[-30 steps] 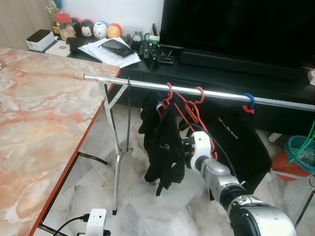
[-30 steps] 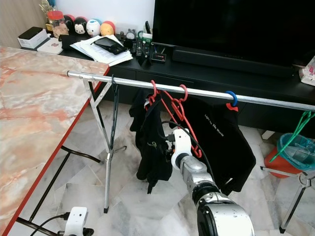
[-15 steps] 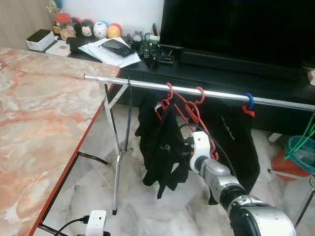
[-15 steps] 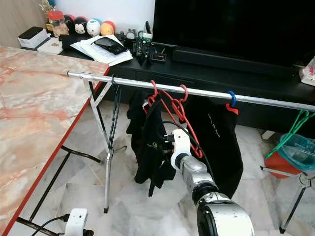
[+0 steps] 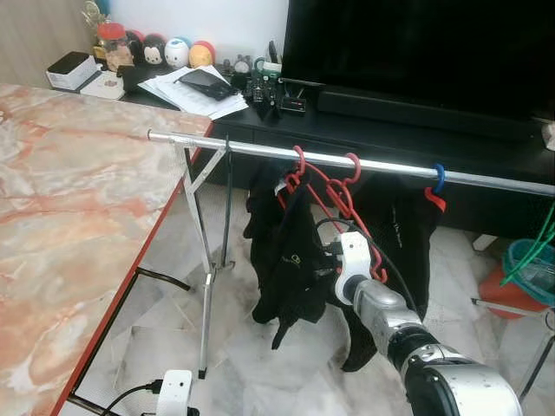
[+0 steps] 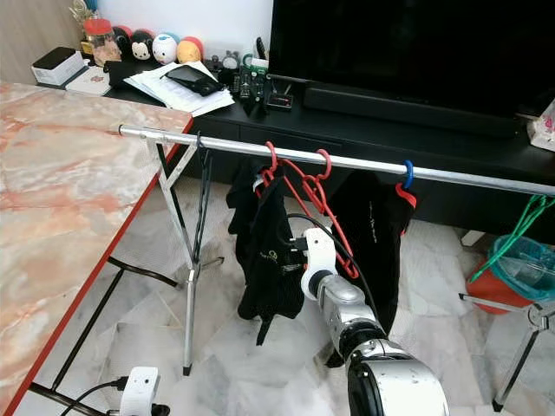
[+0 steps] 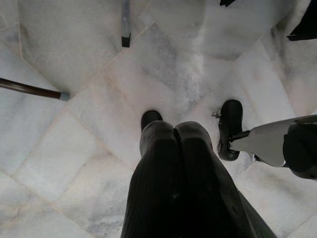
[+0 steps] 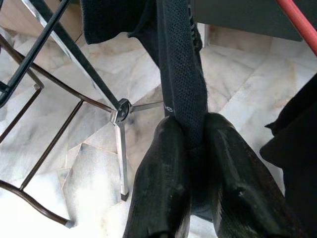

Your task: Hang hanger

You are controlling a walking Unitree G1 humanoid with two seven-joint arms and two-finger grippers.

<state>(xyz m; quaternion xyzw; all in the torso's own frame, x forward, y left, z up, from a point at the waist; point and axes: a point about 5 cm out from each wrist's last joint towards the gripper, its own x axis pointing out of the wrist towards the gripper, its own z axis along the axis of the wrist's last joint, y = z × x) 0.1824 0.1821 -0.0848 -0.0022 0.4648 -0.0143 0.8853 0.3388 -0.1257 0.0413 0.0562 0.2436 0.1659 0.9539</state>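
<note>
Right gripper [image 8: 190,163] clamped on black garment [image 5: 290,260] mid-frame, red hanger [image 5: 334,192] hooked over rail [image 5: 260,152] (upper centre), left gripper [image 7: 174,136] closed, above floor [image 7: 74,124].

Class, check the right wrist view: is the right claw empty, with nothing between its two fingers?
No. The right claw is shut on a strip of the black garment, which runs down between its two black fingers.
</note>
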